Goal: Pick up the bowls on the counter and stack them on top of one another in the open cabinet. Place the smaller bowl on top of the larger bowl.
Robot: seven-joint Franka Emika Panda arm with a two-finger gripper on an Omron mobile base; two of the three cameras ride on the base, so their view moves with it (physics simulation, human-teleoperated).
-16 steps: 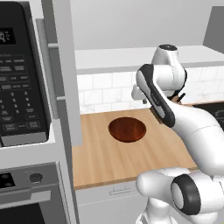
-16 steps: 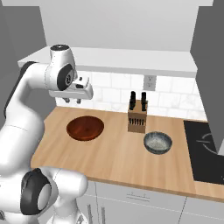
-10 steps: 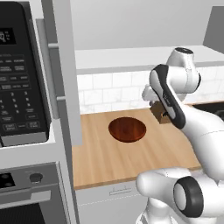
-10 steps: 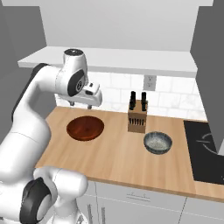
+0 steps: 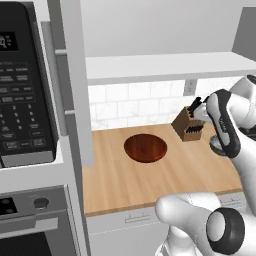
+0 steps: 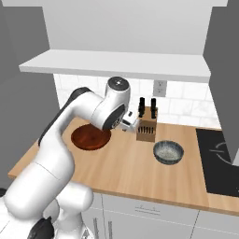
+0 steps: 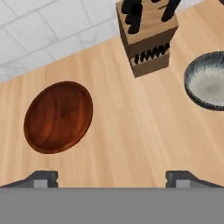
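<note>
Tool point(image 7: 111, 177) hangs released above bare counter point(image 7: 131, 131) — larger bowl point(image 7: 58, 116) left, smaller bowl point(image 7: 206, 81) right.

A wooden knife block point(image 6: 146, 129) with black-handled knives stands at the far side of the worktop, against the white tiled backsplash point(image 5: 135, 106) and below a wall outlet point(image 6: 159, 88). A black microwave point(image 5: 22, 90) hangs at far left above an oven point(image 5: 35, 220). A black cooktop point(image 6: 219, 161) lies at right.

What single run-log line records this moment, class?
phase: approach | gripper: open, empty, above counter | larger bowl: on counter | smaller bowl: on counter, beside knife block
</note>
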